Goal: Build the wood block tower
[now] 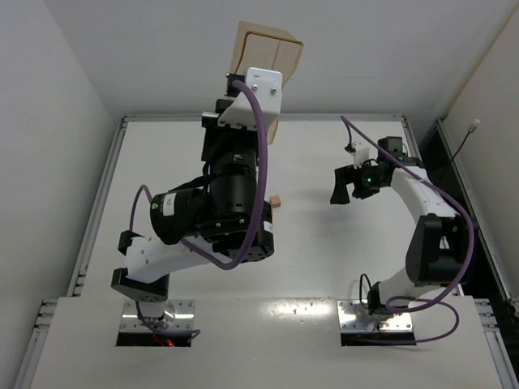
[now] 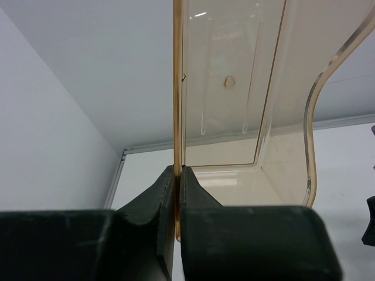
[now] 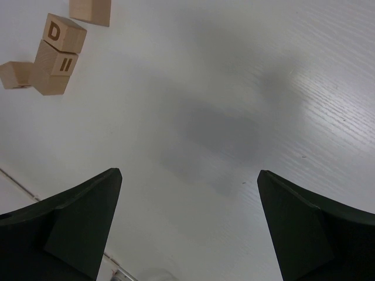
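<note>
Small light-tan wooden cubes lie at the top left of the right wrist view: one marked "D" [image 3: 63,32] sits against one marked "II" [image 3: 54,67], seemingly stacked, with a plain cube [image 3: 14,74] beside them and another [image 3: 91,10] at the frame edge. In the top view only one cube [image 1: 276,202] shows past the left arm. My right gripper [image 3: 187,222] is open and empty above bare table, apart from the cubes; it also shows in the top view [image 1: 345,185]. My left gripper [image 2: 177,171] is shut on the side wall of a translucent tan tray [image 2: 234,88], held high.
The tray [image 1: 268,50] hangs tilted in the air over the far middle of the table, above the raised left arm [image 1: 231,194]. The left arm hides most of the cubes from above. A metal rail [image 1: 97,203] edges the white table.
</note>
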Tool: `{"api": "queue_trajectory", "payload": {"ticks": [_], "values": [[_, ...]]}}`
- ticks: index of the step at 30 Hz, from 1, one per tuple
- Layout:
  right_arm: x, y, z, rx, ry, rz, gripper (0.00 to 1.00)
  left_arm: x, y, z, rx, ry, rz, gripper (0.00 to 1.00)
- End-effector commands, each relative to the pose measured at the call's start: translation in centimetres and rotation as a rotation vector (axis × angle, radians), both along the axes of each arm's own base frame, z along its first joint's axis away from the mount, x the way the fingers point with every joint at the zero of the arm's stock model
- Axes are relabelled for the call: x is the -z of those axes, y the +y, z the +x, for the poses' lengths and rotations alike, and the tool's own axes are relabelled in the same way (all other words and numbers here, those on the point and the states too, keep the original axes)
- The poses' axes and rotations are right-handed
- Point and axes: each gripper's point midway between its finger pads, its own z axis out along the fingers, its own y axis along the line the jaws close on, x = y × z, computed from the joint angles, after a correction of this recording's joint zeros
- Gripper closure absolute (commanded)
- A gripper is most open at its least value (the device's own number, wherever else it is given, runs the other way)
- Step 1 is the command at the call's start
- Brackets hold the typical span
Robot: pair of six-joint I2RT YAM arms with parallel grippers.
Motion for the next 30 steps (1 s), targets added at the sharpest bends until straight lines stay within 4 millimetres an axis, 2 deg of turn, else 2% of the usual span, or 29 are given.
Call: {"api": "queue_trajectory", "payload": {"ticks": [1,4,5,6,9,17,18,20,21,23,24,25,27,30], "values": [[-1.8,0.8,1.8,-0.040,-0.064,0.019,0.00,-0.7,3.3,-0.6,0.180,0.224,1.272,1.00],[-1.7,1.1,1.5,-0.049,-0.055,0.020,0.00,-0.4,3.4,-0.7,0.173,0.225,1.109,1.00],[-1.7,1.1,1.5,-0.049,-0.055,0.020,0.00,-0.2,3.7,-0.9,0.161,0.232,0.979,1.00],[-1.7,1.1,1.5,-0.049,-0.055,0.020,0.00,-0.2,4.3,-0.9,0.158,0.232,0.914,1.00],[-2.0,1.2,1.7,-0.054,-0.063,0.011,0.00,0.5,4.3,-1.1,0.143,0.237,0.734,1.00],[-1.8,1.9,1.6,-0.089,-0.062,0.005,0.00,1.4,3.9,-1.3,0.131,0.222,0.340,1.00],[-1.8,1.9,1.4,-0.089,-0.053,0.006,0.00,1.6,3.6,-1.4,0.129,0.218,0.229,0.99],[-1.4,1.8,1.5,-0.086,-0.043,-0.002,0.00,2.1,2.9,-1.4,0.127,0.214,0.149,0.99],[-1.4,1.8,1.5,-0.085,-0.043,-0.002,0.00,2.3,3.3,-1.4,0.131,0.205,0.031,0.99],[-1.1,1.8,1.2,-0.085,-0.034,-0.002,0.00,3.1,3.0,-1.4,0.128,0.204,-0.018,0.99],[-1.1,1.8,1.2,-0.085,-0.034,-0.002,0.00,2.6,3.8,-1.5,0.131,0.198,-0.086,0.99],[-1.1,1.8,1.2,-0.085,-0.034,-0.002,0.00,2.8,2.1,-1.4,0.132,0.197,-0.094,1.00],[-1.1,1.8,1.2,-0.085,-0.034,-0.002,0.00,1.6,3.3,-1.5,0.142,0.182,-0.245,1.00],[-1.0,1.6,1.0,-0.082,-0.033,-0.010,0.00,1.7,2.6,-1.4,0.146,0.176,-0.302,1.00]]}}
